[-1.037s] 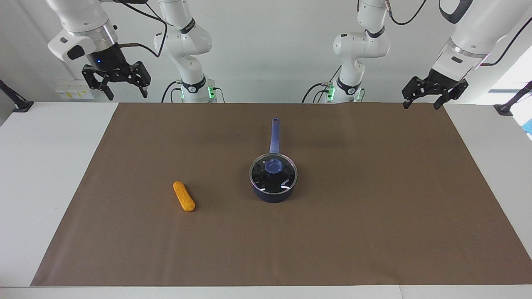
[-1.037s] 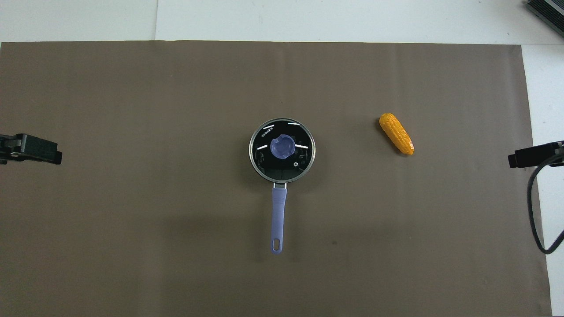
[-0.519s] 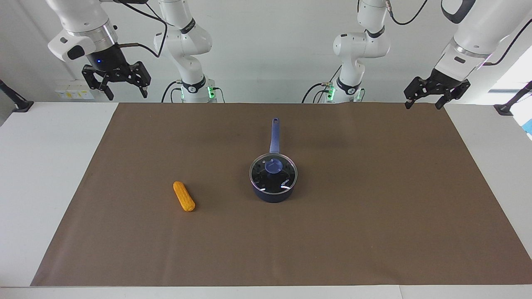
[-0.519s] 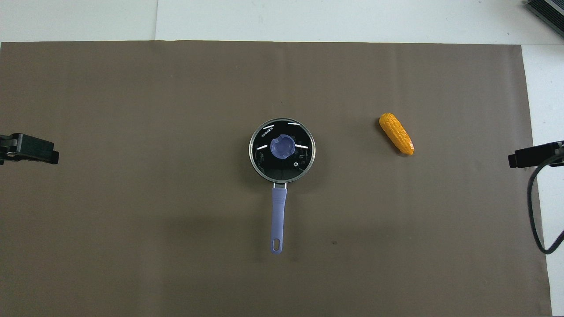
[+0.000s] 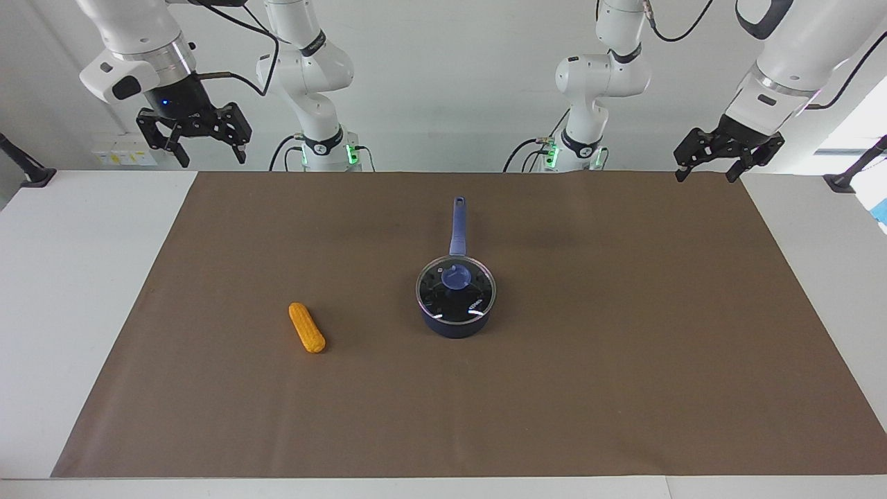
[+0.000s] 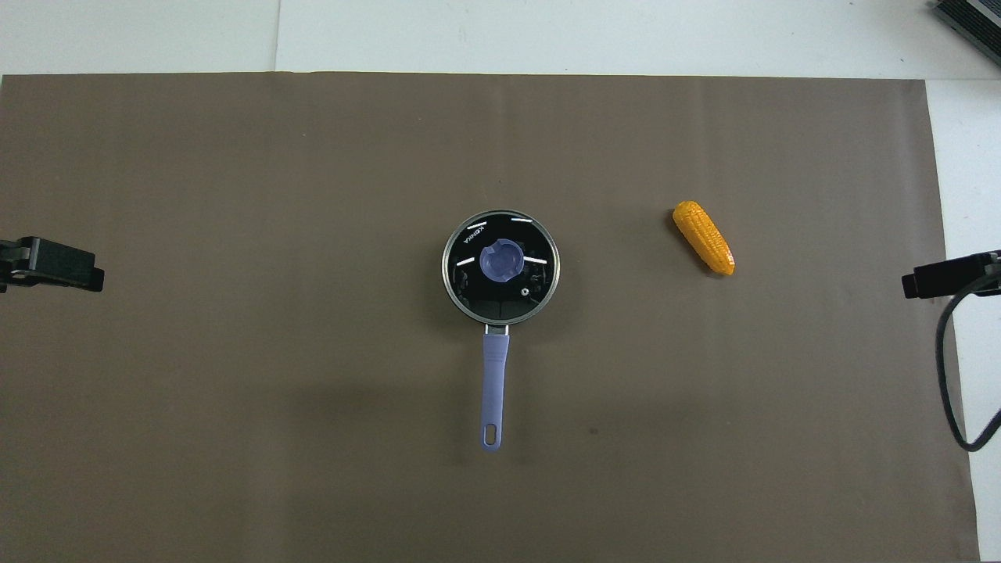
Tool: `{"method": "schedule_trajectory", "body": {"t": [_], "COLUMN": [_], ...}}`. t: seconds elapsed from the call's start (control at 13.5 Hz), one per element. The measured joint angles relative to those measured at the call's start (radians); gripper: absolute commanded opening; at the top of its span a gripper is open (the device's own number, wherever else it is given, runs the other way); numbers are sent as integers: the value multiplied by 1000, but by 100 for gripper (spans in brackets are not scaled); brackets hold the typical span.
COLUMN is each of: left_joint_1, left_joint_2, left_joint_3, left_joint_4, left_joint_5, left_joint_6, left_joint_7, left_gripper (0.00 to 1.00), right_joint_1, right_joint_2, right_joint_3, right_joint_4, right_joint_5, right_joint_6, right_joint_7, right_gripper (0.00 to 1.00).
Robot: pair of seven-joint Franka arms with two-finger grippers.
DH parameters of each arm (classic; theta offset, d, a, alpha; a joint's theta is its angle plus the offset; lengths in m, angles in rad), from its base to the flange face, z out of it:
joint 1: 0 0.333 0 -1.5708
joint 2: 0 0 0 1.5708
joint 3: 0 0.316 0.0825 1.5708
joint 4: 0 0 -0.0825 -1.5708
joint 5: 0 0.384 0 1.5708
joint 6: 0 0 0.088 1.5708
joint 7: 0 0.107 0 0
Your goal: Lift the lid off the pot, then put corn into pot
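The dark blue pot point(image 5: 454, 324) stands mid-mat, its long handle point(image 5: 458, 225) pointing toward the robots. The glass lid point(image 5: 471, 294) with its blue knob point(image 5: 455, 277) sits on the pot. In the overhead view the lid point(image 6: 500, 301) covers the pot point(image 6: 494, 383). The orange-yellow corn point(image 5: 306, 328) lies on the mat beside the pot, toward the right arm's end, and shows in the overhead view point(image 6: 704, 237). My left gripper point(image 5: 703, 172) hangs open and empty high over the mat at its own end. My right gripper point(image 5: 211, 156) hangs open and empty high over its end.
A brown mat point(image 5: 624, 360) covers most of the white table point(image 5: 76, 291). In the overhead view only the tips of the left gripper point(image 6: 55, 266) and the right gripper point(image 6: 938, 277) show, with a black cable point(image 6: 950, 375) by the right one.
My left gripper has drawn back slightly toward its end of the table. The pot, lid, corn and right gripper have not moved.
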Motion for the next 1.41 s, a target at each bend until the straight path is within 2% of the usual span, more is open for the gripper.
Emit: {"method": "schedule_trajectory", "body": {"t": [1.41], "left_joint_1": [-10], "left_joint_2": [-1], "left_joint_3": [-37], "left_joint_4": [0], "left_joint_5": [-7], "left_joint_6": [-13], "left_joint_7": [1], "left_gripper": [100], "right_joint_1": [0], "right_joint_2": [-1], "right_joint_3": [-2], "right_joint_4": [-8], "right_joint_5": [0], "right_joint_6": [-2], "right_joint_7": [0], "right_gripper": [100]}}
